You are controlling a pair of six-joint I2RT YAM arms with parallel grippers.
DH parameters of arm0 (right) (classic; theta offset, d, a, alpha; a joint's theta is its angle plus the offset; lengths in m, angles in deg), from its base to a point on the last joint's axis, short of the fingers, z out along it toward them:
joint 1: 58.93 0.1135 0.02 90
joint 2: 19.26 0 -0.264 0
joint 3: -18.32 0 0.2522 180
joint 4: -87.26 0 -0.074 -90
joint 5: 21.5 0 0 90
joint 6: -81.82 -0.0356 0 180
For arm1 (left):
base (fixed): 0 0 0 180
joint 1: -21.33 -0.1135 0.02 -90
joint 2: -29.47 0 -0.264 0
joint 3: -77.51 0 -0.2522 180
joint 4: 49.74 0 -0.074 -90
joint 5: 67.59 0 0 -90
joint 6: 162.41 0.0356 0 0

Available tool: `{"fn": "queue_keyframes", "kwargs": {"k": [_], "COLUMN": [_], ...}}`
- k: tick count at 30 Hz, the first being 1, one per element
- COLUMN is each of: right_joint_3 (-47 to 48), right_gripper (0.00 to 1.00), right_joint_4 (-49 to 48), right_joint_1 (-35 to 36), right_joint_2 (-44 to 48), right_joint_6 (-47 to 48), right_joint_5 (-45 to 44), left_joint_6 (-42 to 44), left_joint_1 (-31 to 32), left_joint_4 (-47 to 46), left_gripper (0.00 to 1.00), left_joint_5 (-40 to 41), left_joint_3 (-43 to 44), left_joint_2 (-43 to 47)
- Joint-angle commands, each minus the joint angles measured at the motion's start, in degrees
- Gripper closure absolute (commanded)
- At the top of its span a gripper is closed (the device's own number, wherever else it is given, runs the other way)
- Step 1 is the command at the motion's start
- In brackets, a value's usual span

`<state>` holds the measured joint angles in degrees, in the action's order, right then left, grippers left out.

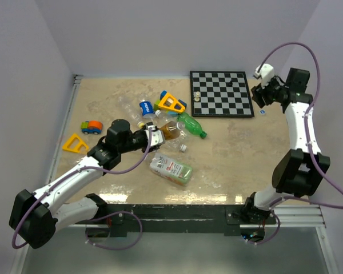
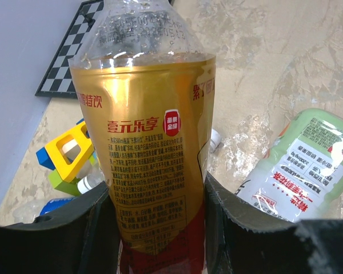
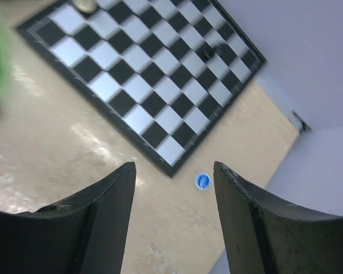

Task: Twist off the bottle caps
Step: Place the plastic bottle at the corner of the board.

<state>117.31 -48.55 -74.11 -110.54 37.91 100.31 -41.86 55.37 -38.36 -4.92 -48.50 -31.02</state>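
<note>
My left gripper (image 1: 154,138) is shut on the lower body of an amber bottle (image 1: 171,130) with a gold label (image 2: 154,160); the bottle's neck end runs out of the top of the left wrist view. A white-capped clear bottle (image 1: 184,148) lies on the table just past it, also in the left wrist view (image 2: 215,138). A green bottle (image 1: 192,125) lies beside the amber one. My right gripper (image 1: 262,97) is open and empty, raised above a small blue cap (image 3: 202,181) that lies on the table (image 1: 262,112) by the chessboard's corner.
A pale green-labelled bottle (image 1: 171,169) lies near the front, to the right in the left wrist view (image 2: 308,165). A blue-labelled bottle (image 1: 147,108) and a coloured block toy (image 1: 171,103) lie behind. Chessboard (image 1: 222,93) at back right, toy car (image 1: 92,127) and yellow triangle (image 1: 75,143) at left.
</note>
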Motion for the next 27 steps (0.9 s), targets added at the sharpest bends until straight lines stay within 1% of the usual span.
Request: {"fn": "queue_keyframes", "kwargs": {"k": [1, 2, 3, 4, 5, 6, 7, 9, 12, 19, 27], "right_joint_3": [-4.4, -4.8, -5.4, -6.0, -6.9, -7.3, -7.4, -8.2, -10.6, -10.7, -8.3], "right_gripper": [0.38, 0.28, 0.16, 0.07, 0.02, 0.02, 0.02, 0.02, 0.02, 0.02, 0.02], "right_joint_4": [7.9, 11.5, 17.1, 22.2, 27.3, 31.5, 33.4, 33.5, 33.6, 33.6, 33.7], "right_joint_1": [5.3, 5.5, 5.4, 5.5, 5.6, 6.0, 7.1, 9.5, 13.5, 23.3, 28.4], "right_joint_2": [8.7, 10.1, 11.4, 12.1, 12.7, 13.0, 12.9, 13.0, 13.1, 13.3, 11.0], "right_joint_6": [14.3, 21.3, 29.8, 36.8, 43.1, 47.5, 48.8, 48.6, 50.7, 49.3, 46.7], "right_joint_5": [14.1, 19.2, 25.8, 30.8, 35.4, 38.4, 40.6, 41.0, 39.3, 36.5, 35.7], "left_joint_6": [-1.8, -2.1, -2.3, -2.9, -3.5, -4.3, -5.3, -6.3, -7.3, -8.7, -9.0], "left_joint_1": [0.0, 0.0, 0.0, 0.0, 0.0, 0.0, 0.0, 0.0, 0.0, -0.1, 0.0], "left_joint_4": [-3.3, -3.5, -3.7, -4.0, -4.6, -5.0, -5.5, -6.3, -7.3, -8.4, -8.5], "left_gripper": [1.00, 1.00, 1.00, 1.00, 1.00, 1.00, 1.00, 1.00, 1.00, 1.00, 1.00], "left_joint_5": [-2.6, -2.8, -3.2, -3.6, -4.4, -5.3, -6.1, -7.6, -9.1, -10.9, -11.0], "left_joint_3": [1.3, 1.2, 1.2, 1.3, 1.1, 1.2, 1.2, 1.1, 1.1, 0.9, 0.8], "left_joint_2": [0.2, 0.1, 0.1, -0.1, 0.0, -0.2, -0.2, -0.3, -0.5, -0.9, -1.0]}}
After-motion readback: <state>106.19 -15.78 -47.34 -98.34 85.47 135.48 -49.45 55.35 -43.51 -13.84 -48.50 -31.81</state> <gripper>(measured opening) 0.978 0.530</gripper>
